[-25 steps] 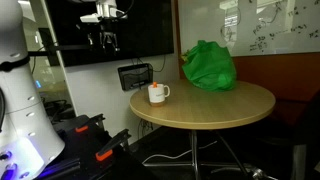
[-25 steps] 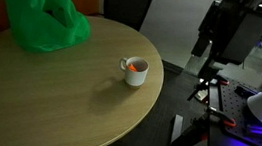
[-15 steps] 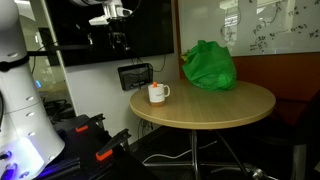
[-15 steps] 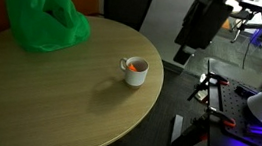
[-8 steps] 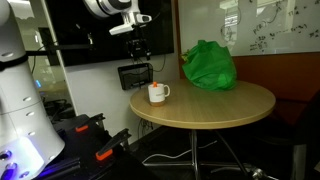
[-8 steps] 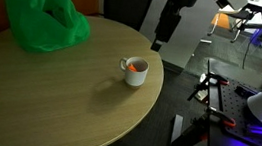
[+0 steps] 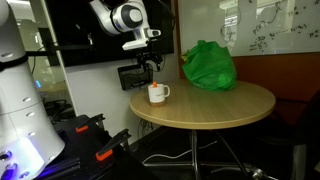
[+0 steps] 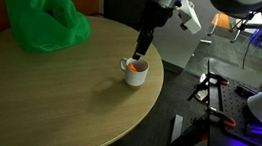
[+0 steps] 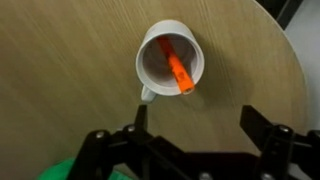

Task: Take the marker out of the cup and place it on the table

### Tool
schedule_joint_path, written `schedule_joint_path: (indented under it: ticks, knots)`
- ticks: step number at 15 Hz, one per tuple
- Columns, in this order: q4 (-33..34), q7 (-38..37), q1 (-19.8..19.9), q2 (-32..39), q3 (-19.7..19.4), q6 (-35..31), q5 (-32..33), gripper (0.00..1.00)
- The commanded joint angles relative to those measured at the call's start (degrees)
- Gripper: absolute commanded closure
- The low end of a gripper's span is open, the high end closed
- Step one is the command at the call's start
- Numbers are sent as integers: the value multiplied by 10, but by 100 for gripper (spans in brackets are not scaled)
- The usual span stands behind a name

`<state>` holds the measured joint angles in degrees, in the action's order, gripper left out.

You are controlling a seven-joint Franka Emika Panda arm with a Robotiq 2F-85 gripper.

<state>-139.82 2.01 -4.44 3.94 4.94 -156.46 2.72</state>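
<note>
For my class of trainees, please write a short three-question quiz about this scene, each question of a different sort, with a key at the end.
1. True or false: the orange marker lies flat on the round wooden table.
2. Choose one. The black robot gripper is: A) shut on the marker; B) open, above the white ceramic cup; C) gripping the cup's handle.
3. Fill in the gap: the crumpled plastic bag on the table is ____ in colour.

Key
1. False: the marker leans inside the cup.
2. B.
3. Green.
</note>
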Motion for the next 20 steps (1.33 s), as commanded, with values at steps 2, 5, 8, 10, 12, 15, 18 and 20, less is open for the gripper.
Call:
schedule_joint_path:
  ticks: [2, 5, 8, 10, 12, 15, 18, 20]
  knots:
    - [2, 1, -1, -2, -1, 1, -1, 0]
    - [13, 48, 3, 8, 3, 20, -14, 0]
    - [21, 148, 11, 22, 6, 25, -25, 0]
    - [24, 195, 16, 31, 7, 23, -19, 4]
    - [28, 249, 24, 40, 13, 27, -29, 26]
    - [30, 292, 31, 47, 18, 36, -36, 41]
    - [36, 296, 31, 54, 15, 52, -25, 50]
    - [39, 300, 33, 59, 15, 63, -28, 45]
